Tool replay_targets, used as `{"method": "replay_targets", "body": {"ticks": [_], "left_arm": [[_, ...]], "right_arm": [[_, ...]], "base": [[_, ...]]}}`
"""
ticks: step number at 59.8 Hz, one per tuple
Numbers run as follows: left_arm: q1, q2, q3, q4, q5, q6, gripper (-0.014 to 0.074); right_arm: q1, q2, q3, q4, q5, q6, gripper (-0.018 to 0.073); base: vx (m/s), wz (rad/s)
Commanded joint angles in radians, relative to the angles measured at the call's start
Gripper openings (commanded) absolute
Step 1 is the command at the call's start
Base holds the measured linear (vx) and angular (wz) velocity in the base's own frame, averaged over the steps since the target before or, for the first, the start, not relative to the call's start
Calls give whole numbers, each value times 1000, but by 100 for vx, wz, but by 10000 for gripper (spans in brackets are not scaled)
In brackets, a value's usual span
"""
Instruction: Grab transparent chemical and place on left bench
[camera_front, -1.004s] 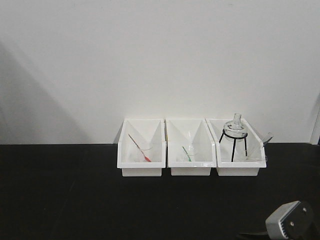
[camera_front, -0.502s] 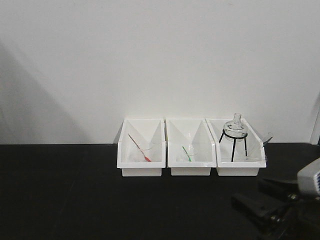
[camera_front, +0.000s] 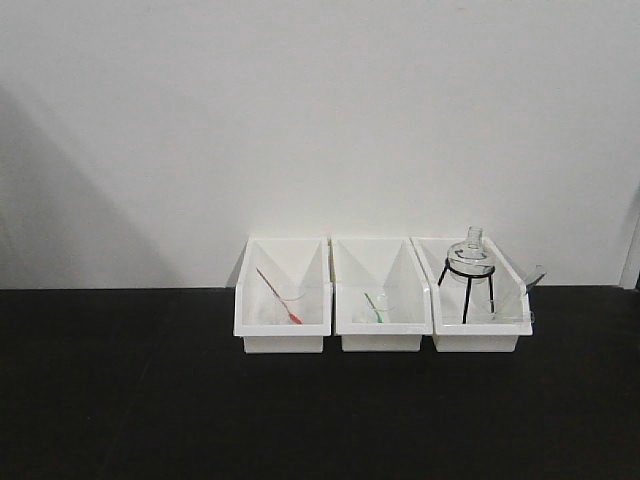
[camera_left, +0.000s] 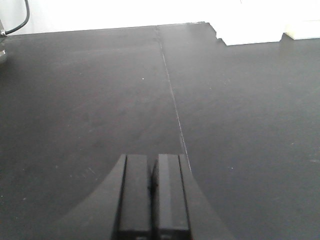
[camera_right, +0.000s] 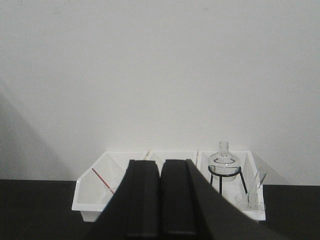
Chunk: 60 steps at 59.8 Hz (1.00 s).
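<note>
The transparent chemical (camera_front: 512, 306) is a small clear beaker in the right-hand white bin (camera_front: 478, 340), beside a flask on a black tripod (camera_front: 470, 262). In the right wrist view the beaker (camera_right: 248, 200) sits low at the right. My right gripper (camera_right: 160, 163) is shut and empty, held back from the bins and aimed at the middle one. My left gripper (camera_left: 152, 159) is shut and empty, low over the black bench (camera_left: 100, 90). Neither gripper shows in the front view. The bench's left part (camera_front: 120, 380) is bare black.
Three white bins stand in a row against the wall; the left bin (camera_front: 283, 338) holds a vessel with a red stick (camera_front: 278, 297), the middle bin (camera_front: 382, 338) one with a green stick (camera_front: 375, 308). A seam (camera_left: 172, 100) crosses the bench. A black cable (camera_left: 22, 17) hangs far left.
My right gripper stood in the lower right of the front view before; it has now left that view. The bins and glassware have not moved.
</note>
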Motion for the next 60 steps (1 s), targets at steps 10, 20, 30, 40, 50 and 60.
{"method": "replay_targets", "body": {"ticks": [10, 20, 30, 40, 50, 60], "left_arm": [[-2, -19, 16, -1, -78, -8, -3], [-2, -19, 16, -1, -78, -8, -3], [-2, -19, 16, -1, -78, -8, -3], [-2, -19, 16, -1, -78, -8, -3], [-2, -19, 16, -1, -78, -8, -3], [-2, -19, 16, -1, -78, -8, -3]], "right_arm": [[-2, -4, -33, 44, 25, 0, -7], [-2, -4, -33, 44, 26, 0, -8], [-2, 3, -33, 43, 26, 0, -8], [-2, 14, -33, -399, 75, 260, -8], [-2, 14, -33, -1241, 178, 1131, -8], [-5, -47, -14, -1799, 275, 1733, -8]], "base": [[0, 0], [0, 0], [0, 0], [0, 0], [0, 0], [0, 0]]}}
